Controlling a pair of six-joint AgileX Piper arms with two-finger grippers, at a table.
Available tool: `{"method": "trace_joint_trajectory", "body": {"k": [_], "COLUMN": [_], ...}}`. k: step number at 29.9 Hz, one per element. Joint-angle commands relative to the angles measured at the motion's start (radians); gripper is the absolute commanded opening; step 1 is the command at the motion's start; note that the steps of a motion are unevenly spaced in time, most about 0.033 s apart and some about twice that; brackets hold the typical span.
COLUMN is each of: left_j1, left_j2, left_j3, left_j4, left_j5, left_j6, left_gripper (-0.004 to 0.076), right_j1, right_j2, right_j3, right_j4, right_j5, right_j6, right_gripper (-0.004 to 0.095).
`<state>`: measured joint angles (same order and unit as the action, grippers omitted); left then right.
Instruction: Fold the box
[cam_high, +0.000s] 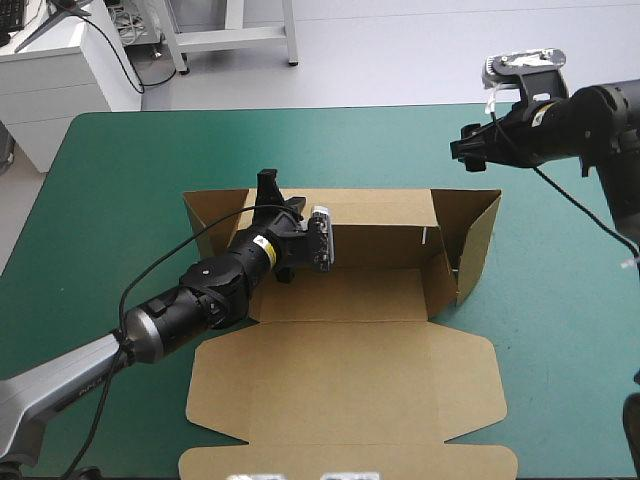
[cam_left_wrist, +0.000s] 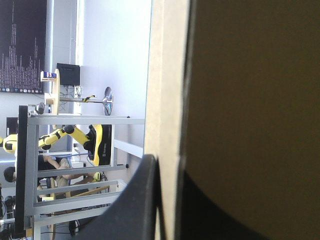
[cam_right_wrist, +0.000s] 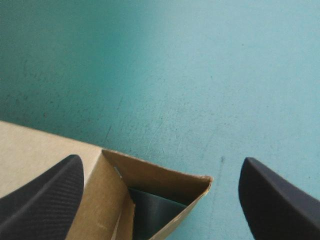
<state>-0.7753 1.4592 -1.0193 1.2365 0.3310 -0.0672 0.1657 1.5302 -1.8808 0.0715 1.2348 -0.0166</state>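
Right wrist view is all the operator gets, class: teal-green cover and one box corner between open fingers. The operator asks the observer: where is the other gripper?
Observer: The left gripper is at the far wall of the box, toward its left end.
Operator: Gripping it or only touching?
Observer: Gripping. In the left wrist view the board's edge stands between its all-but-shut fingers.
Operator: Is the lid up?
Observer: No, the lid lies flat toward the near edge of the table.
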Motion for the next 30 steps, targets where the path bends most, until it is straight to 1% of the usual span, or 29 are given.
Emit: {"method": "trace_joint_trajectory", "body": {"k": [1, 6, 9, 14, 17, 23, 30], "left_j1": [-0.007, -0.007, -0.007, -0.007, -0.007, -0.007, -0.007], "left_j2": [-0.016, -0.016, -0.016, -0.016, -0.016, -0.013, -0.01], "left_j3": [0.001, 0.001, 0.001, 0.001, 0.001, 0.001, 0.001], "left_j4": [-0.045, -0.043, -0.043, -0.043, -0.043, -0.043, -0.043], "left_j5": [0.026, 0.018, 0.018, 0.018, 0.018, 0.011, 0.012], "left_j6": [-0.027, -0.016, -0.022, -0.024, -0.024, -0.032, -0.036], "left_gripper": [-0.0008, -0.0008, -0.0008, -0.0008, -0.0008, -0.0008, -0.0008], "right_j1": [-0.057, -0.08, -0.08, -0.08, -0.08, -0.08, -0.08], "right_j2": [0.06, 0.194, 0.266, 0.353, 0.389, 0.394, 0.368], "right_j3": [-0.086, -0.167, -0.201, -0.207, -0.21, -0.212, -0.209], "right_j4": [0.061, 0.083, 0.102, 0.126, 0.134, 0.139, 0.161], "right_j5": [-0.014, -0.002, -0.015, -0.05, -0.032, 0.016, 0.016], "right_j6": [-0.028, -0.037, -0.037, -0.04, -0.045, -0.045, -0.035], "right_gripper": [0.0779, 0.0779, 0.0777, 0.0767, 0.0765, 0.0765, 0.0745]}}
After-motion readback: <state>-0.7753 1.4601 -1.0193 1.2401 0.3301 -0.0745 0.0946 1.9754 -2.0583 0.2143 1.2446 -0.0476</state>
